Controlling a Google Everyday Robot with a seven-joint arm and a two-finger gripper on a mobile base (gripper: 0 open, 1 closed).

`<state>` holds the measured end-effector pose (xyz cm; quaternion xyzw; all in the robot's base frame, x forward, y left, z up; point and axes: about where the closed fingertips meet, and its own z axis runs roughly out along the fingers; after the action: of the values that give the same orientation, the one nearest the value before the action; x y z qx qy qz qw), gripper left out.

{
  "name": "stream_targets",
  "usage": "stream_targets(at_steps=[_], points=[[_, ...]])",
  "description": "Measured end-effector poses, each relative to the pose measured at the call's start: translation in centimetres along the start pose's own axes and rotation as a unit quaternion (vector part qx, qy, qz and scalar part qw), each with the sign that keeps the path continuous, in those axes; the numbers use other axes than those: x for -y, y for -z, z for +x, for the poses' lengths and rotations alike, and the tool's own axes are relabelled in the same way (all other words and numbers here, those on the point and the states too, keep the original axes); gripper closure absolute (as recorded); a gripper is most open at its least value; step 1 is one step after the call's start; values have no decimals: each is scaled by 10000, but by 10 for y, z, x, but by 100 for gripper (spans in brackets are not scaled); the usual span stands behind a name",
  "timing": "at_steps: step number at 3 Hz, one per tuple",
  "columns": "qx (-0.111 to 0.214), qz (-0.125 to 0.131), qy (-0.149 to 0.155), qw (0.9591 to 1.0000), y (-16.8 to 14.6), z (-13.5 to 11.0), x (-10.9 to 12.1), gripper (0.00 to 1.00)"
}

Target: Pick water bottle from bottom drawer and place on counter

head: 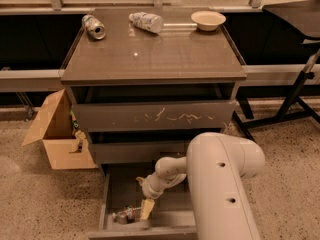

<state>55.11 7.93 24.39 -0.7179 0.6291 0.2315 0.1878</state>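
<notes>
The bottom drawer (116,184) is pulled open at the foot of the cabinet. The water bottle (126,215), small and clear with a coloured label band, lies on its side near the drawer's front left. My gripper (146,210) reaches down into the drawer from the white arm (220,184), its pale fingertips right beside the bottle's right end. The counter (155,51) is the glossy dark top of the cabinet above.
On the counter lie a metal can (93,26) at back left, a fatter bottle with a patterned label (146,21) at back centre and a cream bowl (208,19) at back right. An open cardboard box (55,131) stands left of the cabinet. A black stand (295,91) is right.
</notes>
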Motion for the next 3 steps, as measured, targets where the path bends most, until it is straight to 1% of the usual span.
stream_targets(at_steps=[1,2,3], points=[[17,28,-15,10000,-30,10,9,0],[30,-32,-3,10000,-59,16,16,0],[-57,-199,27,9998,-91,23,20,0]])
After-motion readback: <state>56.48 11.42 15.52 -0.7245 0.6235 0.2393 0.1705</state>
